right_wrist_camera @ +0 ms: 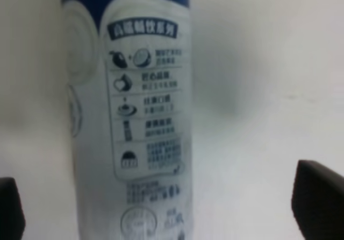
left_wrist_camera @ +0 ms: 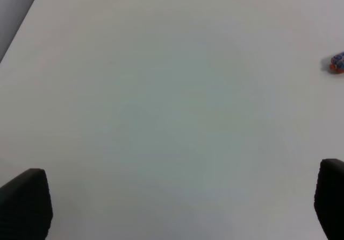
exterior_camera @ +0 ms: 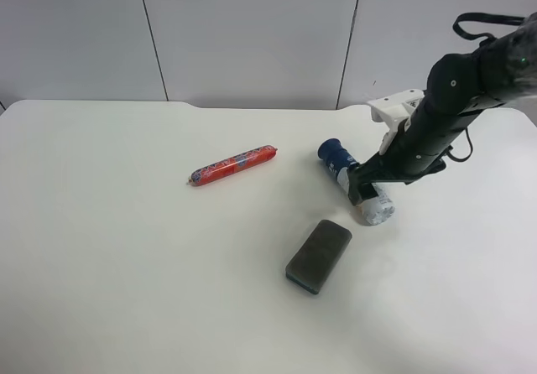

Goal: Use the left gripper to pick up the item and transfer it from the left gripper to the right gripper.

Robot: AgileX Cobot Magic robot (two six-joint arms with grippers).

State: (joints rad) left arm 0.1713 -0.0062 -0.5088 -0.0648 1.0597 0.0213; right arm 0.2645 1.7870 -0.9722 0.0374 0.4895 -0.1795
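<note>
Currently listed: bottle [exterior_camera: 357,183] lying flat, straddled by right gripper [exterior_camera: 367,191], jaws apart; eraser [exterior_camera: 319,256] at seven o'clock. Left gripper [left_wrist_camera: 183,207] jaws spread, empty. Risk: bottle rolled if nudged.

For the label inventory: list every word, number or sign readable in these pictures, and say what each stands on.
Bottle, white label panel: a dark header of Chinese characters, then rows of small icons with Chinese text; all too blurred to quote.
Bottle, near its bottom end: a round stamp and more print, unreadable.
Red sausage stick: printed wrapper, too small to read.
Grey eraser block: no text visible.
White bracket on the arm: no readable marking.
</note>
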